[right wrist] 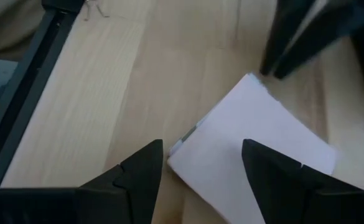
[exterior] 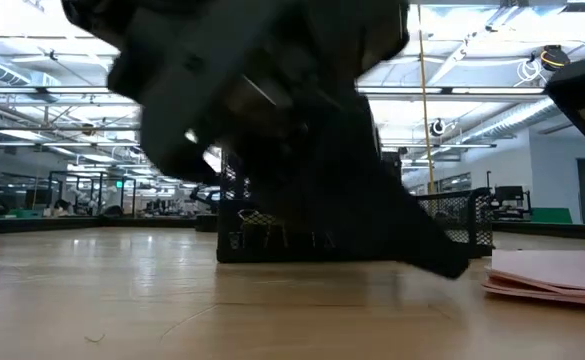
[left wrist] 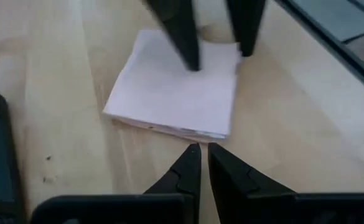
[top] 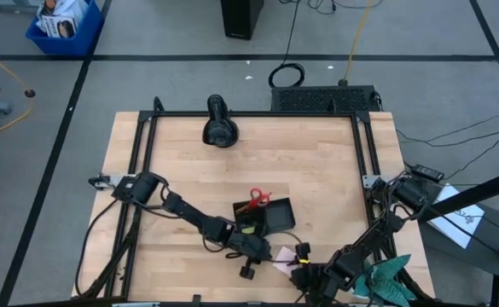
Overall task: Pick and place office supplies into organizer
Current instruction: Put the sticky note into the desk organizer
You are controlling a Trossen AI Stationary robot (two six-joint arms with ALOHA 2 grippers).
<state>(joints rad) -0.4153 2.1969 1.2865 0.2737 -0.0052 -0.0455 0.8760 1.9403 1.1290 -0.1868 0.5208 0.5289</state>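
The pink sticky-note pad point(top: 281, 258) lies flat on the wooden table near its near edge, between both grippers. My left gripper point(left wrist: 203, 151) is shut, its tips right at one edge of the pad point(left wrist: 169, 93). My right gripper point(right wrist: 203, 152) is open and comes from the opposite side, its fingers standing on either side of a corner of the pad point(right wrist: 256, 134). The black organizer point(top: 283, 213) sits just beyond the pad, with the red-handled scissors point(top: 258, 198) at its far left corner. My left gripper has its shut tips at the pad's edge point(left wrist: 191, 135), low over the table; whether they touch it, I cannot tell. My right gripper has one finger point(left wrist: 185, 43) over the pad's far edge and the other past its corner; whether either touches, I cannot tell.
A black rounded cylindrical device point(top: 219, 128) stands near the table's far edge. A teal-green cloth point(top: 387, 275) lies at the near right corner beside the right arm. The black frame rail point(right wrist: 26, 81) runs along the table's edge. In the low view the organizer's mesh wall point(exterior: 262, 235) shows behind a dark arm.
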